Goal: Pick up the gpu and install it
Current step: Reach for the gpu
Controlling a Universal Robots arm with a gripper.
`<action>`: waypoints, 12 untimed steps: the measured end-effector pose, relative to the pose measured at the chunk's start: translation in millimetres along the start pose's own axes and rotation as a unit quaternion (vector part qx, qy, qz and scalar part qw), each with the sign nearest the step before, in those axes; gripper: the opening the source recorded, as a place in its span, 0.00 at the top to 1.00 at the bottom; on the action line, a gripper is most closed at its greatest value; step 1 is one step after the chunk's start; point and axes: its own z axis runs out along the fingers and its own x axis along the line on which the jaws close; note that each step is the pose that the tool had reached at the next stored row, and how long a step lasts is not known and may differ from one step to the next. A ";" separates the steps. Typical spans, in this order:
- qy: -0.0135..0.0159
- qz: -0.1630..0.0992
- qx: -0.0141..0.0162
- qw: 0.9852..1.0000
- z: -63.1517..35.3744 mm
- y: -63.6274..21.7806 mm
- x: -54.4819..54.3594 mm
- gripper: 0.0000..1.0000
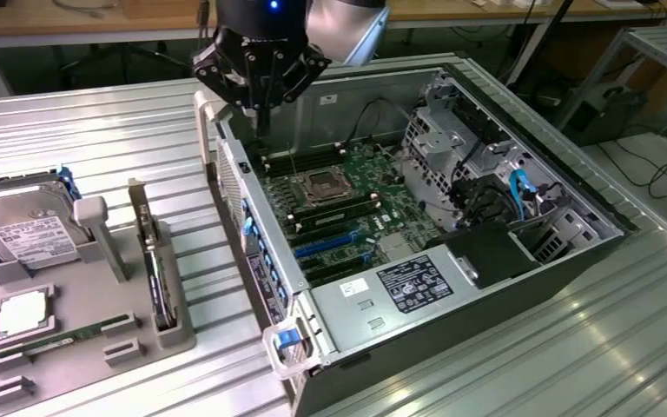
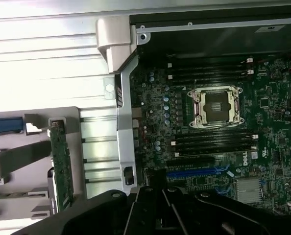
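The gpu (image 1: 154, 261) stands on edge in a slot of the grey holder (image 1: 90, 261) at the exterior view's left, a thin dark card seen edge-on. In the wrist view the gpu (image 2: 61, 166) shows its green board edge, outside the case wall. My gripper (image 1: 260, 109) hangs over the far left corner of the open computer case (image 1: 253, 226), above the motherboard (image 1: 351, 208). Its fingers are shut with nothing between them. It is well apart from the gpu. The blue expansion slots (image 1: 333, 248) lie bare on the board.
The holder also carries a silver hard drive (image 1: 21, 230), a square processor (image 1: 21, 314) and a green memory stick (image 1: 62, 340). Inside the case are the processor socket (image 1: 316, 185), a power supply (image 1: 409, 282) and drive cages (image 1: 472, 148). Ribbed metal table (image 1: 102, 130) surrounds everything.
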 end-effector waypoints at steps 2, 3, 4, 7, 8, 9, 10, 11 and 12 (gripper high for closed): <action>0.000 0.000 0.000 1.000 -0.3 -1.3 9.4 0.89; 0.000 0.000 0.000 1.000 -0.4 -2.1 15.6 0.89; 0.000 0.000 0.000 1.000 -0.5 -2.3 16.5 0.89; 0.000 0.000 0.000 1.000 -0.5 -2.6 18.4 0.89; 0.000 0.000 0.000 1.000 -0.5 -2.7 19.0 0.89; 0.000 0.000 0.000 1.000 -0.5 -2.8 19.8 0.89; 0.000 0.000 0.000 1.000 -0.6 -2.9 20.6 0.89; 0.000 0.000 0.000 1.000 -0.6 -3.0 21.2 0.89; 0.000 0.000 0.000 1.000 -0.6 -3.1 22.0 0.89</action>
